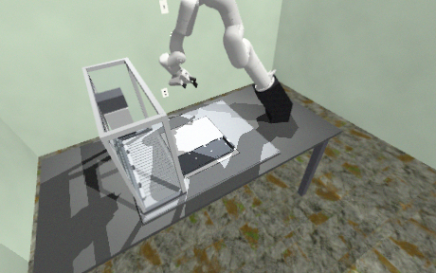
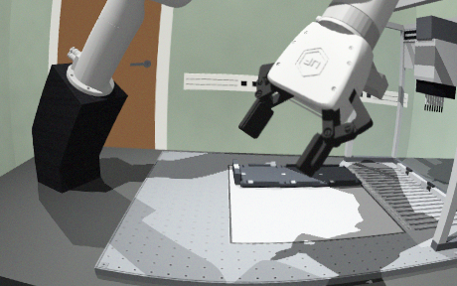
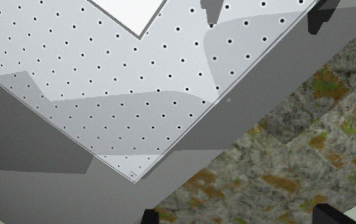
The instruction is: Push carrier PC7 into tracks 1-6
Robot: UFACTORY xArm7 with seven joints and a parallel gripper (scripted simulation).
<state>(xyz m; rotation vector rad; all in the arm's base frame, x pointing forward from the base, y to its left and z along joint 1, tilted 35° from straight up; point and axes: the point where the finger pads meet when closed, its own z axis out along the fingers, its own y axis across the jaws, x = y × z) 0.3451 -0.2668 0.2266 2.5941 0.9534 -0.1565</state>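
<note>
Carrier PC7 [image 2: 293, 175] is a flat dark plate lying on the perforated base plate, at the far edge of the white mat [image 2: 293, 211] in the exterior view. One end is close to the ribbed loading rails [image 2: 399, 194]. It also shows in the top view [image 1: 207, 156], in front of the near end of the rails [image 1: 142, 166]. My gripper [image 2: 285, 141] [image 1: 189, 81] is open and empty. It hangs high above the table, well clear of the carrier. The wrist view shows only a corner of the perforated plate [image 3: 135, 100], not the carrier. I see no lit lamp.
A tall white frame [image 1: 133, 128] encloses the rails, with a grey box head [image 2: 437, 55] hanging inside it. The arm's black base [image 1: 276, 100] stands at the far end of the table. The table edge and floor [image 3: 280, 165] lie below the wrist.
</note>
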